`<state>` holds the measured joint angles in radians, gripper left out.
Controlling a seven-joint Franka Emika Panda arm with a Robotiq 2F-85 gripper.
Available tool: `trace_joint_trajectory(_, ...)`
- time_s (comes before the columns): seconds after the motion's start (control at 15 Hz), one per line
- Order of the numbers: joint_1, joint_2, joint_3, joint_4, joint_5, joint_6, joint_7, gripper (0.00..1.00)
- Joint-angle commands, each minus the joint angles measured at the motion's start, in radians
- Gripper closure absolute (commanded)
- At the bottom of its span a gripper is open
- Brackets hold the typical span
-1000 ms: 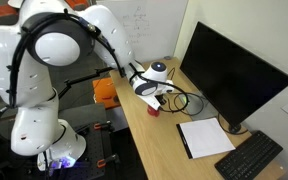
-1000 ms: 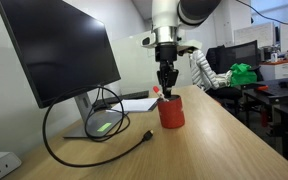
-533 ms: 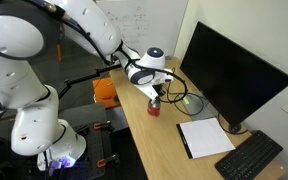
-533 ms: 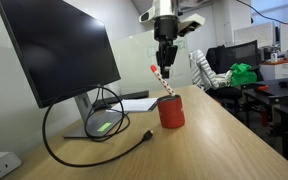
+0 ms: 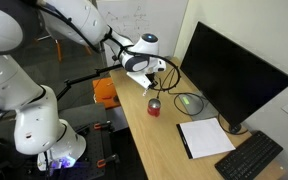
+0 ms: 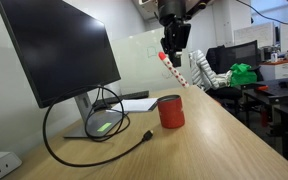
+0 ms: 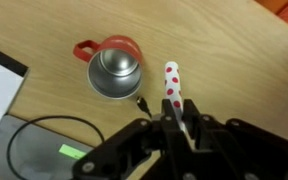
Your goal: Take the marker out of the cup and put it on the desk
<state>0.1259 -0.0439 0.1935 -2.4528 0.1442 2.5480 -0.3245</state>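
Observation:
The marker [image 7: 171,88] is a short white stick with red dots. It is clamped between my gripper's [image 7: 174,126] fingers and points out beyond them. My gripper [image 6: 171,43] holds the marker [image 6: 168,62] in the air well above the cup [image 6: 171,111] and fully clear of it. The small red cup [image 7: 116,69] stands upright on the light-wood desk [image 7: 234,60], and its shiny inside looks empty. In an exterior view my gripper [image 5: 146,80] hangs above the cup [image 5: 154,108] on the desk [image 5: 164,145].
A large black monitor [image 5: 234,70] stands behind the cup. A looped black cable [image 6: 84,140] and the monitor's grey base with a green label [image 6: 106,124] lie near the cup. White paper [image 5: 206,137] and a keyboard [image 5: 249,158] lie further along. An orange object [image 5: 104,92] sits off the desk edge.
My gripper has risen up and sideways from the cup with the marker in it. The marker's lower end, which was in the cup, now hangs free above it.

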Motion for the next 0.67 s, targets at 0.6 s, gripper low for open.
trace_joint_trajectory(0.6, 0.054, 0.185, 0.014, 0.227, -0.028, -0.374, 0.030, 0.96)
